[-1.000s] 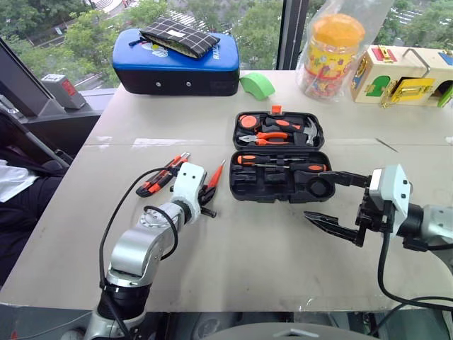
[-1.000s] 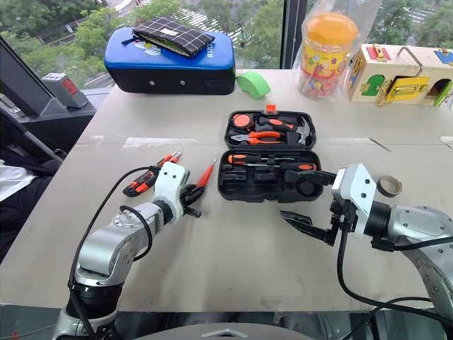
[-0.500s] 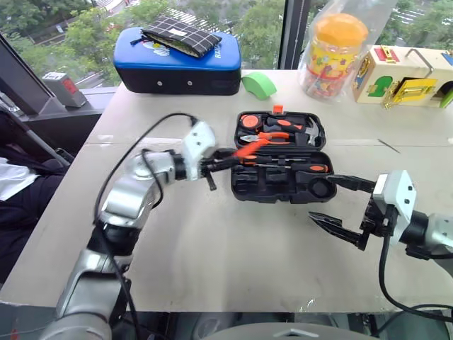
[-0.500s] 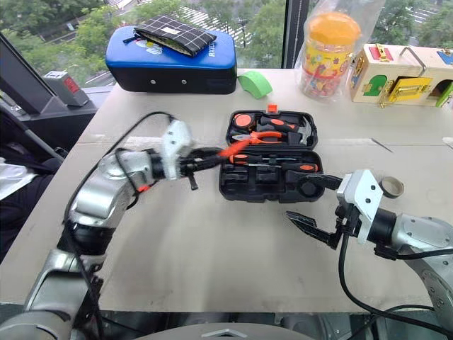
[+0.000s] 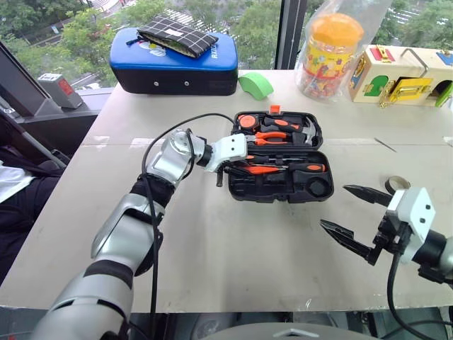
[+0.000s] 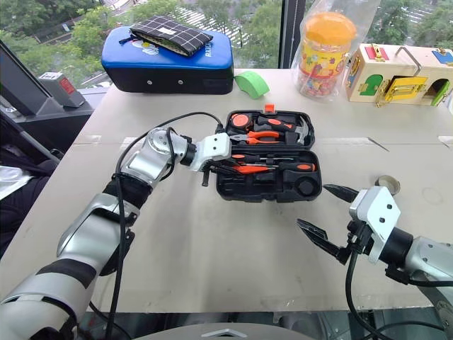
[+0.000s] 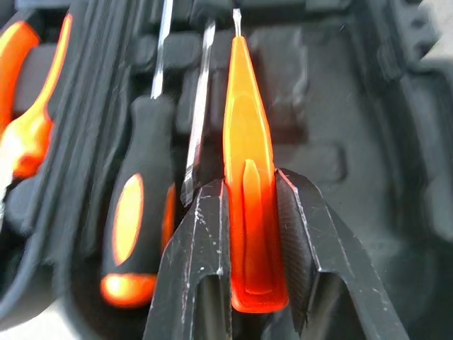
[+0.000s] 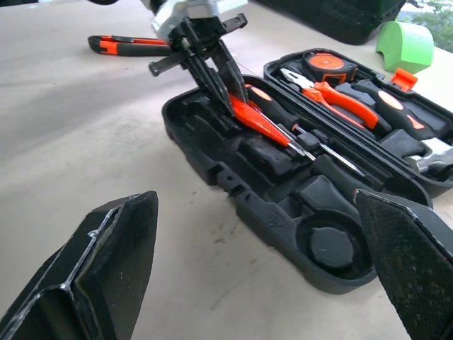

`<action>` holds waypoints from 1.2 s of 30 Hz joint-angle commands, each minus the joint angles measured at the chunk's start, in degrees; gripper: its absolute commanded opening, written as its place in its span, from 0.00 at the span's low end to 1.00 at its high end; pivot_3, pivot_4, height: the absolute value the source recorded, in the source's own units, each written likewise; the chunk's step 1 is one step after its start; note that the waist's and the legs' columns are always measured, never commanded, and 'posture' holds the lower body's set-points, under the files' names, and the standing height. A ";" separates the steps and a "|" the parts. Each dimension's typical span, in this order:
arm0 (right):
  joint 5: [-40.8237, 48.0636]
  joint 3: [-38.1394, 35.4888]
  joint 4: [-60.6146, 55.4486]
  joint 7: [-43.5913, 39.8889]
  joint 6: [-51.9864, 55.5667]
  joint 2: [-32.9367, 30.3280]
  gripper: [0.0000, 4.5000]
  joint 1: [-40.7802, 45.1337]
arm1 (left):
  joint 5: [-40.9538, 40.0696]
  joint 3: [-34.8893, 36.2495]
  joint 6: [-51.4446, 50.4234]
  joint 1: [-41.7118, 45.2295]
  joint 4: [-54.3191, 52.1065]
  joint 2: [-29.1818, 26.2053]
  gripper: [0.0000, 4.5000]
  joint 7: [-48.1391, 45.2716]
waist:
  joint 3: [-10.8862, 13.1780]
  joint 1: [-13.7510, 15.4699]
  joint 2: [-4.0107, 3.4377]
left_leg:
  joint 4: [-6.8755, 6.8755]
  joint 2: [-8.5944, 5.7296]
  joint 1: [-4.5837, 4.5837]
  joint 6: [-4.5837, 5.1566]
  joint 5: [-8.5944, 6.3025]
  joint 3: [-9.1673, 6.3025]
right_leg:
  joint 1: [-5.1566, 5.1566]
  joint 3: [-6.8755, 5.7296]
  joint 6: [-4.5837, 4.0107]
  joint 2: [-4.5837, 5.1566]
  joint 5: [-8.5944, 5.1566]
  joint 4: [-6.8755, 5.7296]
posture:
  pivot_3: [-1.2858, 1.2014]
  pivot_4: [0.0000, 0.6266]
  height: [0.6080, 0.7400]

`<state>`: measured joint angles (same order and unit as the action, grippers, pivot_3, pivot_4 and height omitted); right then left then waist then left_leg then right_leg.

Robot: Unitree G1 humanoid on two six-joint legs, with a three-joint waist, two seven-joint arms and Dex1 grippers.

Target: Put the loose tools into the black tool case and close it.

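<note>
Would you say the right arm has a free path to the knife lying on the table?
Probably not. The utility knife lies beyond the black tool case, with the left gripper and its orange screwdriver between it and the open right gripper.

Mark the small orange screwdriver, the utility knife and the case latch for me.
small orange screwdriver (image 7: 248,184), left wrist view, handle middle.
utility knife (image 8: 127,45), right wrist view, body middle.
orange latch (image 5: 276,109), left eye view, tab at the case's far edge.
</note>
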<state>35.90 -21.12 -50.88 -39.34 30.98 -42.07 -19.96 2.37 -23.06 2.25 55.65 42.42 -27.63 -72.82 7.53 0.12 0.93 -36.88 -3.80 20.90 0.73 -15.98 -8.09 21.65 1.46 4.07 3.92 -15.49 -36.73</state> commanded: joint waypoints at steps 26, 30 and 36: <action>-2.46 0.06 -1.26 1.77 -3.03 0.87 1.00 -0.75 | 3.19 2.31 4.42 1.86 2.43 3.66 0.51 -1.89 | 0.00 0.17 0.00 | -0.24 -0.03 0.01 0.02 -0.01 -0.13 | -0.11 -0.12 0.03 -0.02 -0.01 -0.10 | 0.52 0.24 1.00; -2.62 0.15 -1.28 2.00 -2.94 0.91 1.00 -0.62 | -3.71 7.38 -1.70 2.49 -0.47 3.81 0.69 -5.98 | 0.00 -0.14 0.00 | -0.24 -0.01 0.03 0.01 -0.01 -0.17 | -0.08 -0.15 0.03 -0.05 -0.01 -0.12 | 0.52 0.24 1.00; -3.47 1.74 -0.54 2.85 -3.05 1.20 1.00 1.04 | -9.75 12.05 -12.47 -1.90 -8.45 3.93 0.33 -5.57 | -0.01 -0.85 -0.03 | -0.26 0.00 0.04 0.01 -0.01 -0.19 | -0.09 -0.17 0.03 -0.05 -0.01 -0.13 | 0.52 0.24 1.00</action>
<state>32.43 -19.59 -50.75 -37.08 28.64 -41.20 -19.59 -5.30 -12.90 -7.24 55.31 37.85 -24.10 -80.58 7.53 -0.74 0.90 -37.14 -3.79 20.92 0.74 -15.99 -8.26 21.56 1.32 4.10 3.88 -15.50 -36.88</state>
